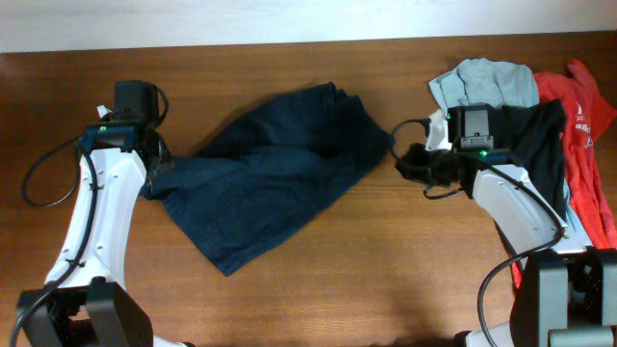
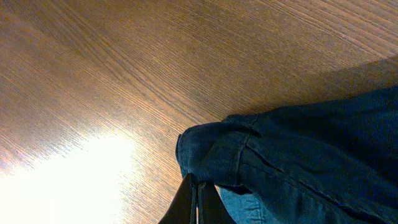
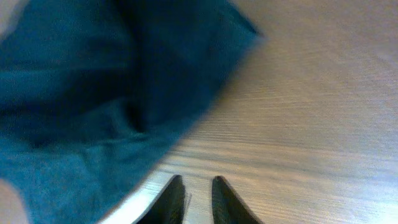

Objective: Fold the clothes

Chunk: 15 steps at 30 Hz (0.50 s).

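Pinching a bunched hem of the navy shorts (image 2: pixel 298 149), the left gripper (image 2: pixel 196 186) has its fingers pressed together on the cloth at the bottom edge of its wrist view. The right gripper (image 3: pixel 198 182) holds its fingers slightly apart with nothing between them, over bare wood just beside the shorts' right corner. Seen from overhead, the shorts lie crumpled in the middle of the frame, between the two arms. At the upper right sits a pile: a pale blue garment (image 1: pixel 487 82), a black garment (image 1: pixel 542 145) close against the right arm, and a red shirt (image 1: pixel 590 145) at the edge. The table (image 1: pixel 337 289) is brown wood grain; a white wall (image 1: pixel 289 19) runs along the top.
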### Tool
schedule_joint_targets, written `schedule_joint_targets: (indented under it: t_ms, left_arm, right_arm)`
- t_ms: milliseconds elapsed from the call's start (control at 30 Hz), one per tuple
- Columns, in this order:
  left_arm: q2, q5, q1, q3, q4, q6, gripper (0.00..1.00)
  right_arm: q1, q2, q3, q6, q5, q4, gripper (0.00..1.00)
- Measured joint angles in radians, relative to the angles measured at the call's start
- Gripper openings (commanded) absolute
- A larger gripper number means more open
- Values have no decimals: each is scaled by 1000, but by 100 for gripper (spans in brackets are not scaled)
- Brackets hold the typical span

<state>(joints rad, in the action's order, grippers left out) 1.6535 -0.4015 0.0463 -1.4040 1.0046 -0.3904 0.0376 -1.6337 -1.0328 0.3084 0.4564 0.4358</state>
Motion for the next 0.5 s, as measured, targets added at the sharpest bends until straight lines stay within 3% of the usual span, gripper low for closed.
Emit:
schedule_joint_targets:
  t_ms: [133,200,300,400,433,500]
  left_arm:
    - [0,0,0,0,0,0,0]
    - [0,0,0,0,0,0,0]
    - [0,0,0,0,1,0,1]
    - [0,0,0,0,1,1,0]
    - [0,0,0,0,2,1,1]
    - [0,0,0,0,1,1,1]
  right_arm:
    - [115,-14,3,31,28,-150,33]
    - [172,-45,2,38,23,-242,54]
    - [252,-116,2,99,14,-314,54]
    - [263,-177,3,256,-6,-357,66]
    - [262,-197,3,334,-10,-391,75]
    - [258,-207,3,447,-13,-429,75]
